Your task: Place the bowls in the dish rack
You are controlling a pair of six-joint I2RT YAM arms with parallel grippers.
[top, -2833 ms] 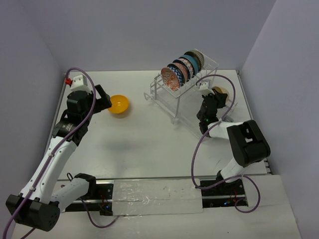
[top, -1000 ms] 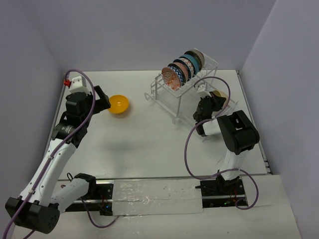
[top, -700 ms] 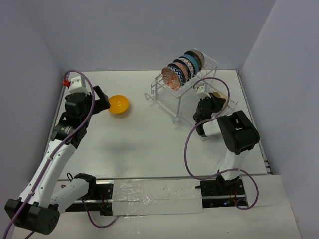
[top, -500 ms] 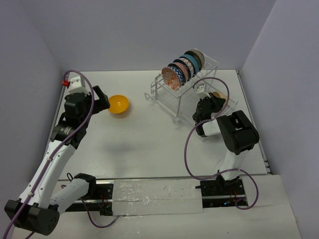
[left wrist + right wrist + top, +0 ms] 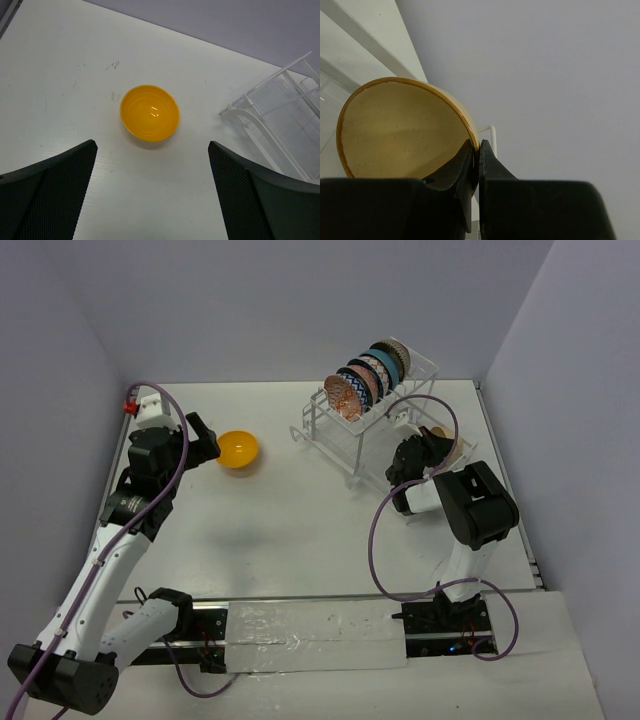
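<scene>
**Left fingers wide before the orange bowl, right fingers pinching the tan bowl**

On your left, the left gripper (image 5: pixel 203 443) hangs above the table (image 5: pixel 300 530). Its fingers (image 5: pixel 50 195) are spread fully apart, with nothing between them. In your left wrist view, the orange bowl (image 5: pixel 150 112) sits upright on the table. It lies ahead of the fingertips, centred on the gap between them, and touches neither finger. A corner of the rack (image 5: pixel 280 120) shows ahead of the right-hand finger, apart from that bowl.

Moving right, the racked bowls (image 5: pixel 365 380) stand on edge in 1 row along the rack's top slots. They are beyond the right arm's fingers and to their left.

On your right, the right gripper (image 5: pixel 476 150) is clenched on the rim of the tan bowl (image 5: pixel 400 130). 1 finger is inside the rim and 1 is outside. The bowl is tipped on edge, with its hollow turned toward the wrist camera, and it sits left of the fingertips in that view. From the top view, these fingers are over the right end of the rack's lower tier. You cannot tell whether the tan bowl touches the rack.
</scene>
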